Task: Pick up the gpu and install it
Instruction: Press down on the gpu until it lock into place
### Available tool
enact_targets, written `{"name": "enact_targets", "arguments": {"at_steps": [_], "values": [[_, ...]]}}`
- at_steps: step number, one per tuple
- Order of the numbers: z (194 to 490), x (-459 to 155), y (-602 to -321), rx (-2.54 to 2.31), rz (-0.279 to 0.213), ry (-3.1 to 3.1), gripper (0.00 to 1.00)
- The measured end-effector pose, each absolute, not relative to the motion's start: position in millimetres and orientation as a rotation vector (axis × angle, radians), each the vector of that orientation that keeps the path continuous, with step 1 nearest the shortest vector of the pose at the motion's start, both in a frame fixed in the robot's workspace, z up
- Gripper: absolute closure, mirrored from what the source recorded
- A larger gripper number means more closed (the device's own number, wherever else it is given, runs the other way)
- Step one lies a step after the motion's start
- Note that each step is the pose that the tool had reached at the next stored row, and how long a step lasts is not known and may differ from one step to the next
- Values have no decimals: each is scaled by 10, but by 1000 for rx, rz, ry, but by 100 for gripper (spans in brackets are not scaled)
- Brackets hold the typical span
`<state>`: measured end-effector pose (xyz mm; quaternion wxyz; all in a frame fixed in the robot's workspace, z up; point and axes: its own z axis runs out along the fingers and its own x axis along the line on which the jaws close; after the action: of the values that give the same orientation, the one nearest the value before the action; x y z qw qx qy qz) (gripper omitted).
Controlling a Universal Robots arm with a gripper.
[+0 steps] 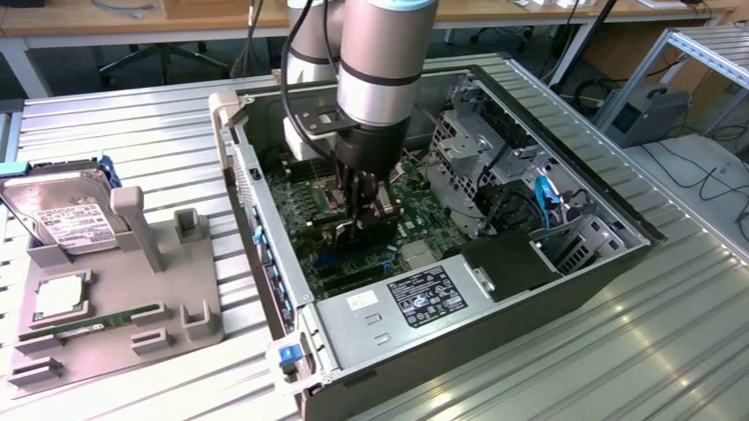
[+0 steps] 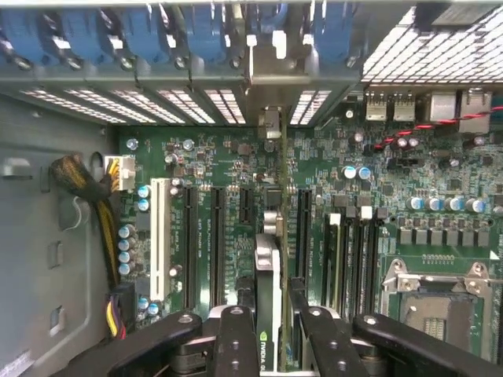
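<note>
The wrist view looks straight down into the open computer case, and there the hand (image 2: 267, 345) is partly closed on the gpu (image 2: 268, 314); its two fingers (image 2: 236, 345) press on the flat faces of the card, one on each side, so the card stands on its edge between them. The card hangs directly below the hand, and its long axis runs forward from the fingers toward the rear wall of the case (image 2: 196, 102), where the perforated slot covers and the blue clips are. Its silver metal bracket (image 2: 269, 126) is at the far end, close to that wall. Under the card the motherboard (image 2: 393, 173) carries several long dark expansion slots (image 2: 302, 228), and they all lie parallel to the card. The slot that matters seems to be the one hidden just beneath the card's lower edge, between the neighbouring slots on either side, but I cannot tell if the edge connector already touches it or is a little above. In the exterior view the hand (image 1: 365, 215) is deep inside the case (image 1: 609, 254), low over the board, with the arm almost vertical above it. As I judge, the card is lined up with the slot direction, so the important relation is only the vertical one between card edge and slot.
</note>
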<state>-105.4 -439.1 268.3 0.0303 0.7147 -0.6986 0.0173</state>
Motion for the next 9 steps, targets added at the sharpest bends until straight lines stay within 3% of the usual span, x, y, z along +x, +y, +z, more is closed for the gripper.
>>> {"name": "enact_targets", "arguments": {"at_steps": [9], "values": [[2784, -1054, -4391, 2203, 53, -2153, 74]]}}
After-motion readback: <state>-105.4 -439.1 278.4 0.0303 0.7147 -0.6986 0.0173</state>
